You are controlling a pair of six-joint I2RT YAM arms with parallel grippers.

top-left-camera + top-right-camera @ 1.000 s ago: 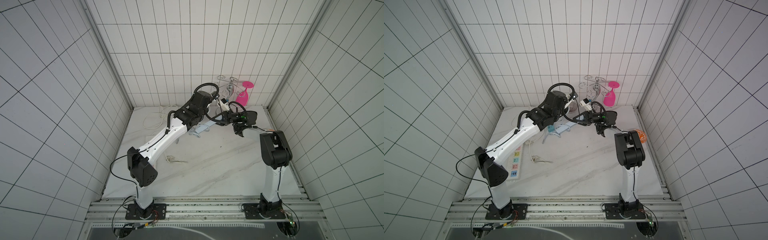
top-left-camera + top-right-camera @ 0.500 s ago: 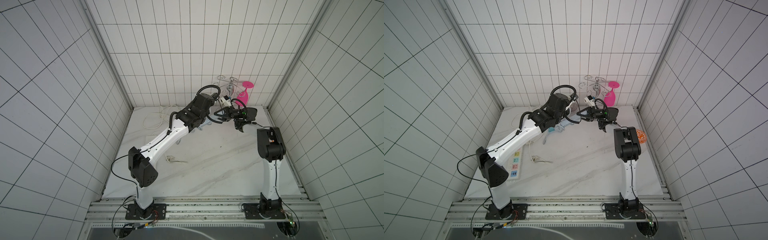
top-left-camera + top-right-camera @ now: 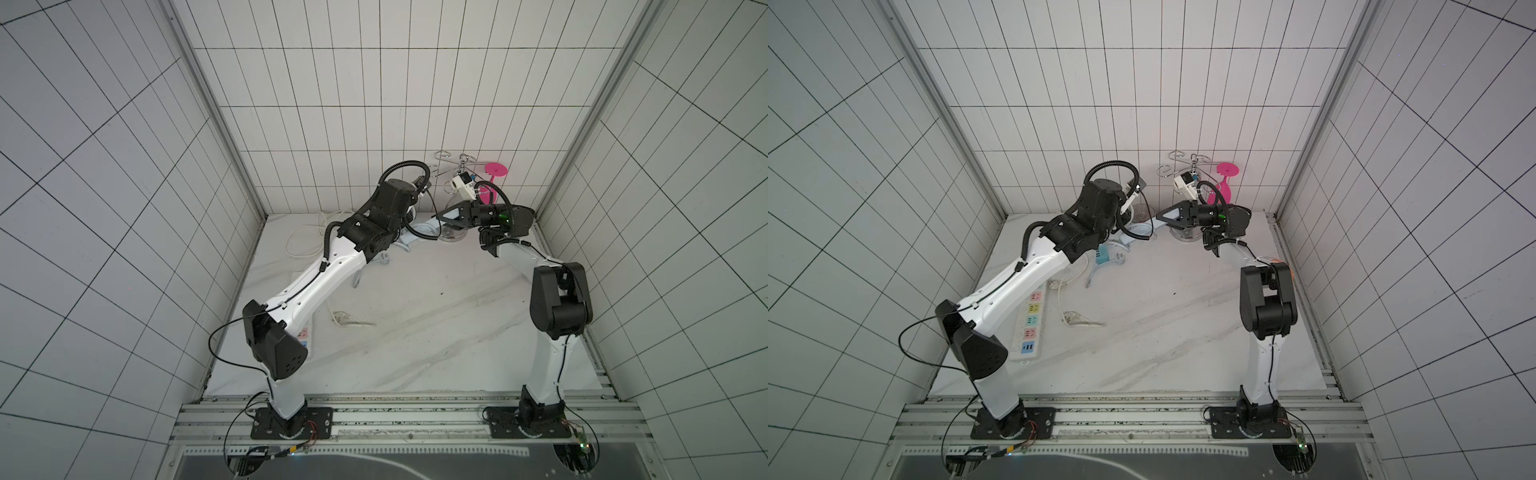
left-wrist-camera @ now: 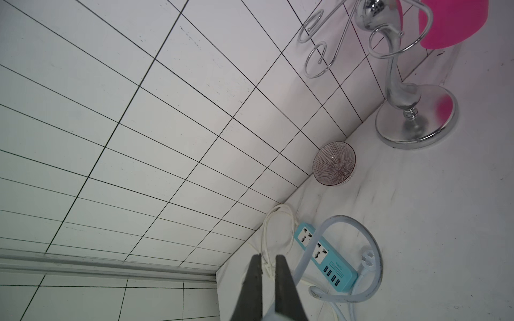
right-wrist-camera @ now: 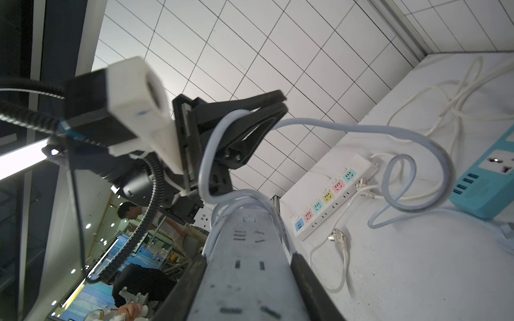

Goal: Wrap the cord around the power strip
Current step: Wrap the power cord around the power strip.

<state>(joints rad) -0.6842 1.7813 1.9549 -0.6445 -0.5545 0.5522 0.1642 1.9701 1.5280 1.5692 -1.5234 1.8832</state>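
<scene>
In the right wrist view, the right end effector is clenched on the power strip, a jaw on each long edge. Turns of the cord run along those edges and round the far end. From there the cord rises into the left end effector, which is clamped on it, and sags to the bench.

In the left wrist view, the cord curls over a turquoise strip, its plug lying just beside that.

In a top view, the power strip hangs above the bench toward 12 o'clock, and a white strip lies at 9 o'clock.
</scene>
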